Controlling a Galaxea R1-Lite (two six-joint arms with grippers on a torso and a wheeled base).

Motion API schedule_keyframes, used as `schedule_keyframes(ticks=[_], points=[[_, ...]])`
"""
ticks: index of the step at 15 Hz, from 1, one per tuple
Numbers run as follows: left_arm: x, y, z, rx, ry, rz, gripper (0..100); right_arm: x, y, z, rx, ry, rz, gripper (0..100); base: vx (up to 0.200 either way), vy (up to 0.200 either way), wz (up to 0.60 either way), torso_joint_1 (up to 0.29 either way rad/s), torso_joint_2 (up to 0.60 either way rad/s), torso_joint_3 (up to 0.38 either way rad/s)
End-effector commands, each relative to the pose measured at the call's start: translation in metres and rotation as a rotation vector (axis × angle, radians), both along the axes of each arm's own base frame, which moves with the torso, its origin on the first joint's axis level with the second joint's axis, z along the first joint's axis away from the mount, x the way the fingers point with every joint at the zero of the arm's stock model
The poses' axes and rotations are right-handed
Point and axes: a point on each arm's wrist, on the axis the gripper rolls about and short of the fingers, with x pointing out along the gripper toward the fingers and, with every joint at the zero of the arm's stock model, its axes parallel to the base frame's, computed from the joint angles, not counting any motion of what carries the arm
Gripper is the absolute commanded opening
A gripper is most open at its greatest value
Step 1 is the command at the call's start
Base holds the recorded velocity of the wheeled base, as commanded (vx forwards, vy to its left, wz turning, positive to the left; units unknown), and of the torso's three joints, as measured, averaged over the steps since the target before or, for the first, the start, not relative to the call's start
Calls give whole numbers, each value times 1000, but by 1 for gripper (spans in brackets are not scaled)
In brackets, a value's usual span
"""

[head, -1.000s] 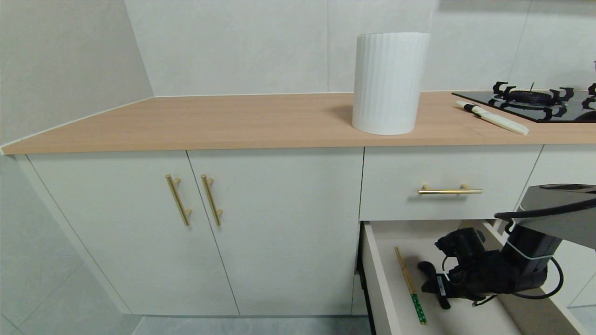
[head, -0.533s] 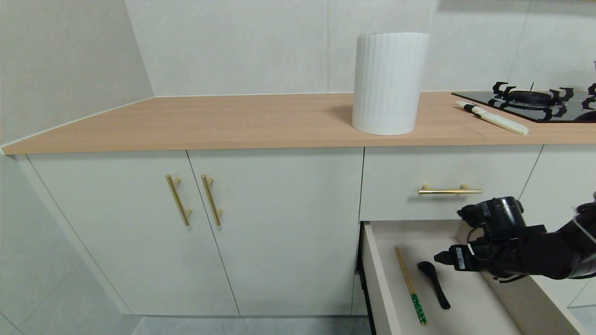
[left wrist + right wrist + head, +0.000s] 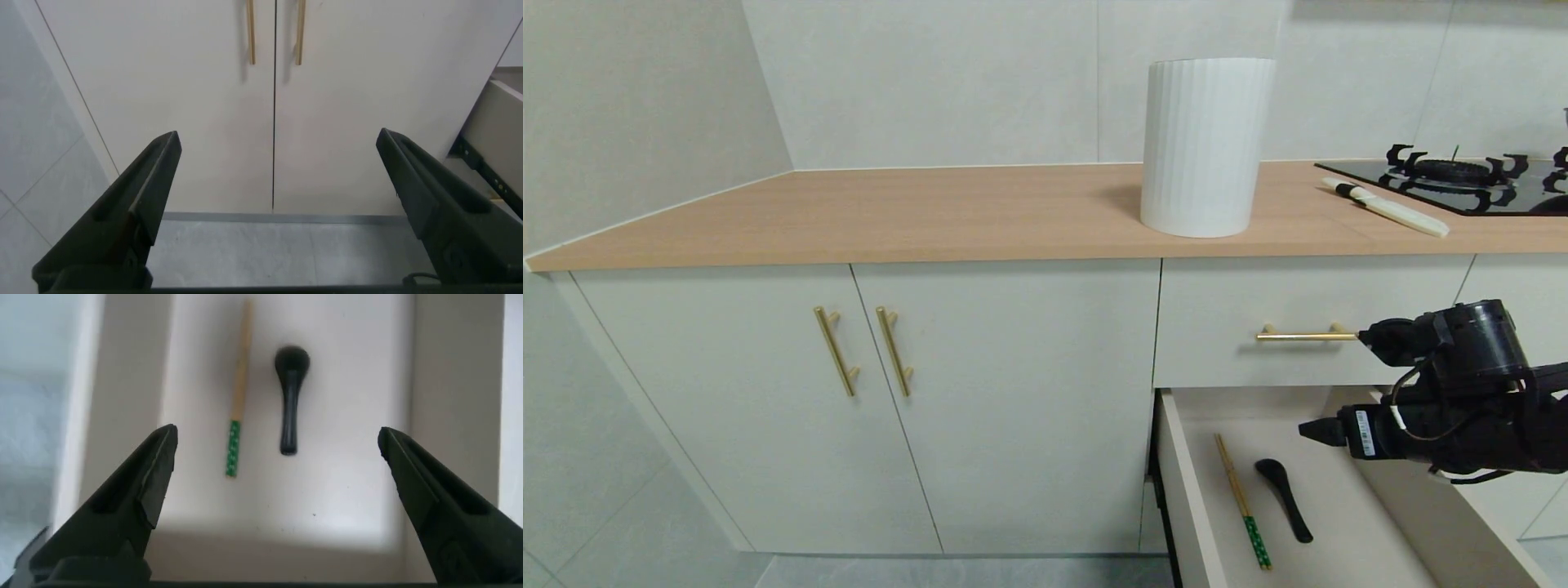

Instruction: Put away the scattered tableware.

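1. A black spoon [image 3: 1284, 498] lies flat on the floor of the pulled-out lower white drawer [image 3: 1186, 482]. It sits just beside a pair of bamboo chopsticks with green-patterned ends [image 3: 1243, 510], the two apart and roughly parallel.
2. The right gripper [image 3: 1330, 382] hangs above the drawer, over the spoon and well apart from it. Its fingers are spread wide and hold nothing.
3. Judged from how things lie, two pieces of tableware are already put away, and the spoon's placement looks complete.
4. On the wooden countertop [image 3: 931, 212] a cream-handled knife with a black band [image 3: 1387, 209] lies next to the black gas hob [image 3: 1454, 173]. It appears to be the one piece left to collect.
5. A tall white ribbed cylinder [image 3: 1207, 147] stands upright on the counter, above the shut upper drawer with its brass bar handle [image 3: 1308, 335]. Whether it counts as tableware cannot be told.
6. The left gripper [image 3: 278, 163] is low down, facing the white double cabinet doors [image 3: 351, 122], with its fingers wide apart and empty.
7. What probably remains is to fetch the knife, lay it in the drawer and push the drawer shut.
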Motion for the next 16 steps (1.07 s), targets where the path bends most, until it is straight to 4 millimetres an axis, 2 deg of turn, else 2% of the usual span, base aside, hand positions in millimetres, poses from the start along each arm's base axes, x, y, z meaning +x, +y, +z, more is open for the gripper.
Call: schedule_keyframes(ticks=[1, 2, 14, 16], points=[[0, 0, 0, -1, 0, 1, 100, -3, 0, 6, 4, -22, 3, 100, 0, 0, 0, 0, 0, 0], [0, 0, 0, -1, 0, 1, 100, -4, 1, 5, 4, -20, 5, 100, 0, 0, 0, 0, 0, 0], [0, 0, 0, -1, 0, 1, 100, -4, 3, 4, 3, -16, 12, 100, -200, 0, 0, 2, 3, -1], [0, 0, 0, -1, 0, 1, 100, -4, 4, 4, 3, -16, 17, 100, 0, 0, 0, 0, 0, 0]])
